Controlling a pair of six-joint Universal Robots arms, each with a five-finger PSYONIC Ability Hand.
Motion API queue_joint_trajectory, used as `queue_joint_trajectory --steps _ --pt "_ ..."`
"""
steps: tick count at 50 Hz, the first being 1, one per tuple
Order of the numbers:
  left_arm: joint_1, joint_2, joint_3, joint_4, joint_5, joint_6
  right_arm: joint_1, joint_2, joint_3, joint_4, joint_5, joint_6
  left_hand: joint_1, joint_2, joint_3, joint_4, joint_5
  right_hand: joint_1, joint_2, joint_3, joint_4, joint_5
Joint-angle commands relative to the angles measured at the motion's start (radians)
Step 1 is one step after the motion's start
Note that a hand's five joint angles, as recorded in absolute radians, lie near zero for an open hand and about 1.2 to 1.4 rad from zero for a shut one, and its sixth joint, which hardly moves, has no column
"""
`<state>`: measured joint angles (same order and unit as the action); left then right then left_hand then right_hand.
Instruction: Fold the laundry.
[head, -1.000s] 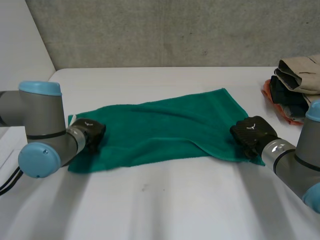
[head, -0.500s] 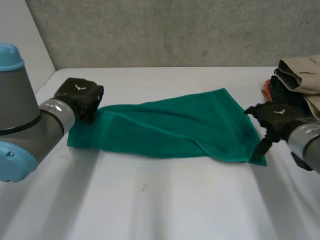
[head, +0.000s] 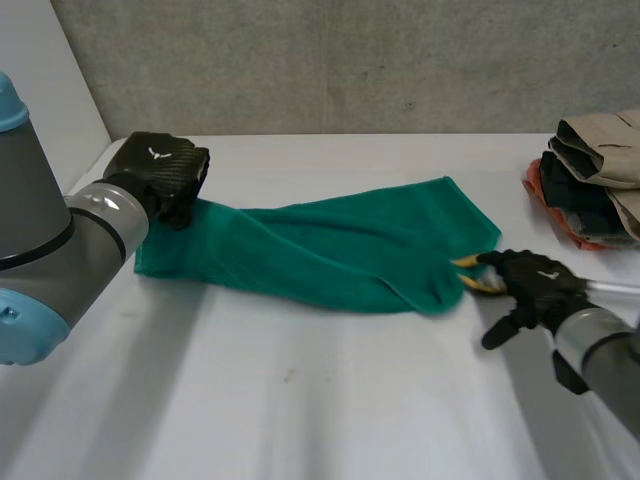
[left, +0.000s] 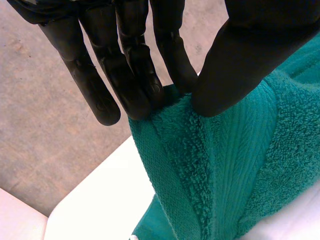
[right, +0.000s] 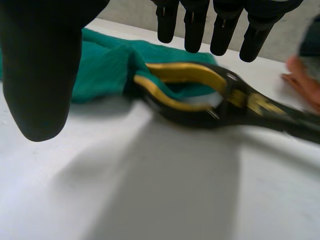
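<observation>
A green towel lies stretched across the white table. My left hand is at its far left corner and holds that corner raised off the table. In the left wrist view the fingers and thumb pinch the towel's folded edge. My right hand hovers just off the towel's right end with straight, spread fingers and nothing in it. A black-and-yellow grabber tool reaches in from the right, and its jaws are on the towel's right end.
A pile of folded clothes sits at the table's right edge, just beyond my right hand. A grey wall runs behind the table. The table's left edge lies close to my left arm.
My left hand lifted its towel corner and carried it toward the far side. My right hand opened and let go of the towel. The grabber tool came in at the right end.
</observation>
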<state>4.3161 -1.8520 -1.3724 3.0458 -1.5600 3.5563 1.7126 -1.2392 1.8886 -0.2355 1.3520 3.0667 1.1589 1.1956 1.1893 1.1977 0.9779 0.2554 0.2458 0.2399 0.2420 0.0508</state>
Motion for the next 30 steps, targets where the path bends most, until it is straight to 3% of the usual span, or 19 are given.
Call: queue_joint_trajectory --steps 1,4,5,12,13,15,16,22,30 --pt "0.001 0.019 0.01 0.005 0.0 -0.001 0.119 0.158 -0.114 -0.065 0.01 -0.016 0.237 0.201 0.207 0.199 0.244 0.167 0.176 0.182 0.18 0.197" --pt "0.001 0.03 0.012 0.005 0.0 -0.005 0.148 0.207 -0.174 -0.102 0.036 -0.034 0.237 0.201 0.207 0.199 0.244 0.993 1.002 1.008 1.006 1.023" --pt "-0.001 0.034 0.012 0.004 0.0 -0.008 0.153 0.21 -0.186 -0.116 0.047 -0.031 0.237 0.201 0.207 0.199 0.244 1.139 1.149 1.155 1.153 1.169" --pt "0.001 0.1 -0.002 0.016 0.001 -0.059 0.157 0.156 -0.223 -0.251 0.168 -0.04 0.237 0.201 0.207 0.199 0.244 1.141 1.15 1.156 1.154 1.171" --pt "0.001 0.108 -0.004 0.021 0.001 -0.062 0.157 0.123 -0.23 -0.24 0.18 -0.043 0.237 0.201 0.207 0.199 0.244 0.921 0.931 0.937 0.934 0.951" --pt "0.001 0.132 -0.013 0.028 0.003 -0.066 0.15 0.081 -0.223 -0.211 0.18 -0.049 0.237 0.201 0.207 0.199 0.244 0.209 0.218 0.224 0.222 0.239" --pt "0.002 0.143 -0.02 0.03 0.005 -0.066 0.148 0.058 -0.221 -0.184 0.182 -0.055 0.237 0.201 0.207 0.199 0.244 0.011 0.02 0.026 0.024 0.041" --pt "-0.003 0.227 -0.056 0.047 0.035 -0.066 0.147 -0.043 -0.239 0.014 0.151 -0.123 0.237 0.201 0.207 0.199 0.244 -0.081 -0.071 -0.065 -0.067 -0.051" --pt "-0.021 0.312 -0.083 0.048 0.054 -0.066 0.159 -0.007 -0.382 0.203 -0.02 -0.253 0.237 0.201 0.207 0.199 0.244 -0.081 -0.071 -0.065 -0.067 -0.051"
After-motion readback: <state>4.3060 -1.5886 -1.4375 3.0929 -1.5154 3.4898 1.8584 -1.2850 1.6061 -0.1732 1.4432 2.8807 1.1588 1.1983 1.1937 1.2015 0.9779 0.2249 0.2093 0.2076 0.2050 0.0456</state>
